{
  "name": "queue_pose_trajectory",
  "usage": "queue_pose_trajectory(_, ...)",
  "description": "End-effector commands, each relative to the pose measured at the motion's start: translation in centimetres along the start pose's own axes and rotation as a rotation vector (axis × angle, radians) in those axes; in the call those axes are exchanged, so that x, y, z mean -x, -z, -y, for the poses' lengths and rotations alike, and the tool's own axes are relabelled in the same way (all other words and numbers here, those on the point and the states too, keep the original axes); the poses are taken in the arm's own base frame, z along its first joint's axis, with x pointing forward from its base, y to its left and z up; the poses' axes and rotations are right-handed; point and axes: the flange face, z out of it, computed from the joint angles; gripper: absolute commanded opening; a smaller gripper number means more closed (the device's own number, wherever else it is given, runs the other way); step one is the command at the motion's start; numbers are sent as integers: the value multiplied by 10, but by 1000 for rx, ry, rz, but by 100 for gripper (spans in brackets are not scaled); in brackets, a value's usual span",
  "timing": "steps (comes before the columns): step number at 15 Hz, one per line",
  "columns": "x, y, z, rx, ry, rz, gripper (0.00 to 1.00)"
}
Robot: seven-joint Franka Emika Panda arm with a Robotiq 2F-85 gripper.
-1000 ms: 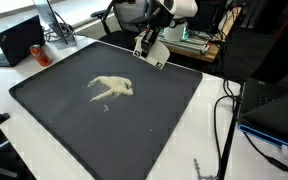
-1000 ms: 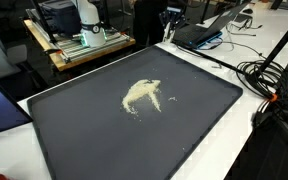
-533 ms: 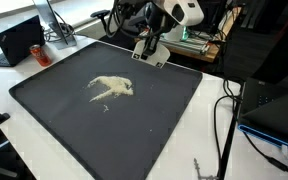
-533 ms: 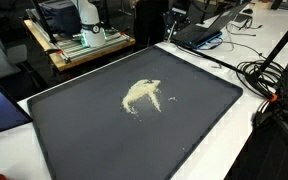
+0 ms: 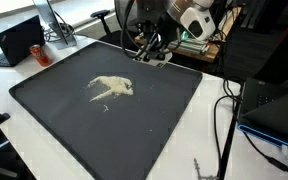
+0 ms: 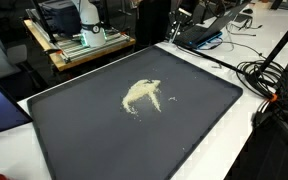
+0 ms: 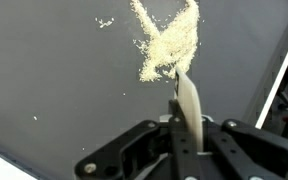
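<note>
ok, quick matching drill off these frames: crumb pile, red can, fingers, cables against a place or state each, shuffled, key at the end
Things:
1. crumb pile
2. red can
3. fingers
4. black cables

Places or states:
A. pressed shut
B. loose on the white table, beside the mat
C. spread over the middle of the mat
D. next to the open laptop, off the mat

Pairs: 1-C, 2-D, 3-A, 4-B
</note>
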Motion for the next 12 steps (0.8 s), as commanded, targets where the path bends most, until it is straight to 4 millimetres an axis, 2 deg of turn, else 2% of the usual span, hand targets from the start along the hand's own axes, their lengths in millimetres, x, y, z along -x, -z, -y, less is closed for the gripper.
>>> queue_pose_trajectory(1, -7, 2, -16, -45, 108, 44, 1)
queue_pose_trajectory(4, -6, -3, -22, -81, 160, 5, 1)
queue_pose_trajectory(7, 8, -13, -22, -126, 181, -74, 1)
queue_pose_trajectory(12, 56, -37, 0, -217, 145, -335, 1)
